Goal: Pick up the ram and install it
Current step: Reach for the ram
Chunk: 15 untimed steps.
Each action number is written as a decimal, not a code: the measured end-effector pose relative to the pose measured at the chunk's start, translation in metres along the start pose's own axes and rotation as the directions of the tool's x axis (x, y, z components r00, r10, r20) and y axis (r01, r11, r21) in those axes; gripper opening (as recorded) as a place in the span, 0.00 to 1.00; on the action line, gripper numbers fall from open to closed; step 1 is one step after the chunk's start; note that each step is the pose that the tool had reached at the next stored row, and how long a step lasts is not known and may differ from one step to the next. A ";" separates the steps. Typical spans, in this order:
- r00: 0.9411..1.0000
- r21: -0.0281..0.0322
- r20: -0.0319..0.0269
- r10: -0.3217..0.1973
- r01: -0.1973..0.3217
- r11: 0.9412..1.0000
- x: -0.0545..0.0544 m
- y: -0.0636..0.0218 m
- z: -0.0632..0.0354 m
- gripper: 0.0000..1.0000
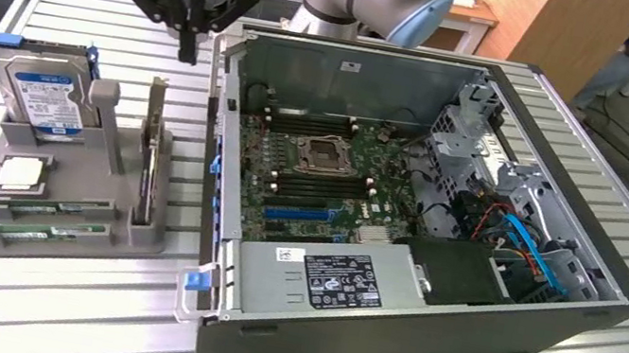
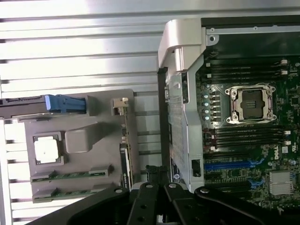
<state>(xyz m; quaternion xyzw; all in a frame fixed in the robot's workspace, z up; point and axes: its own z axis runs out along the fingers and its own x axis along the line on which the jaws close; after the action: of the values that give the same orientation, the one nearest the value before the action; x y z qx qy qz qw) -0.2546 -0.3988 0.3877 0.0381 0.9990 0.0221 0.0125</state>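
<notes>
Two ram sticks lie flat in slots along the near edge of a grey holder tray (image 1: pixel 93 197): one ram (image 1: pixel 40 209) and a second ram (image 1: pixel 34 233) beside it. The wrist view shows them too, as ram (image 2: pixel 72 174) and the other stick (image 2: pixel 70 192). My gripper (image 1: pixel 189 48) hangs high over the table, between the tray's far end and the open computer case (image 1: pixel 389 343), well away from the sticks. It is shut with nothing in it, and its black fingers (image 2: pixel 157 174) point down at the gap beside the case wall.
The tray also holds a silver hard drive with a blue label (image 1: pixel 40 97), a processor chip (image 1: pixel 18 175) and an upright card (image 1: pixel 149 149). Inside the case lie the green motherboard (image 1: pixel 324 197) with dark memory slots (image 1: pixel 298 121), a power supply (image 1: pixel 317 278) and cables.
</notes>
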 end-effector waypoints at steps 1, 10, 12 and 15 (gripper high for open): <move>1.000 0.000 0.000 0.000 0.000 1.000 0.002 -0.0002 0.0001 0.09; 1.000 0.000 0.000 0.001 -0.001 1.000 0.023 -0.0018 0.0005 0.09; 1.000 0.000 0.000 0.001 -0.001 1.000 0.028 -0.0021 0.0006 0.09; 1.000 0.000 0.000 0.001 -0.001 1.000 0.035 -0.0027 0.0009 0.09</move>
<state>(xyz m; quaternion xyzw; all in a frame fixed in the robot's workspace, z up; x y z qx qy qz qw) -0.2896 -0.3989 0.3859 0.0386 0.9989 0.0221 0.0125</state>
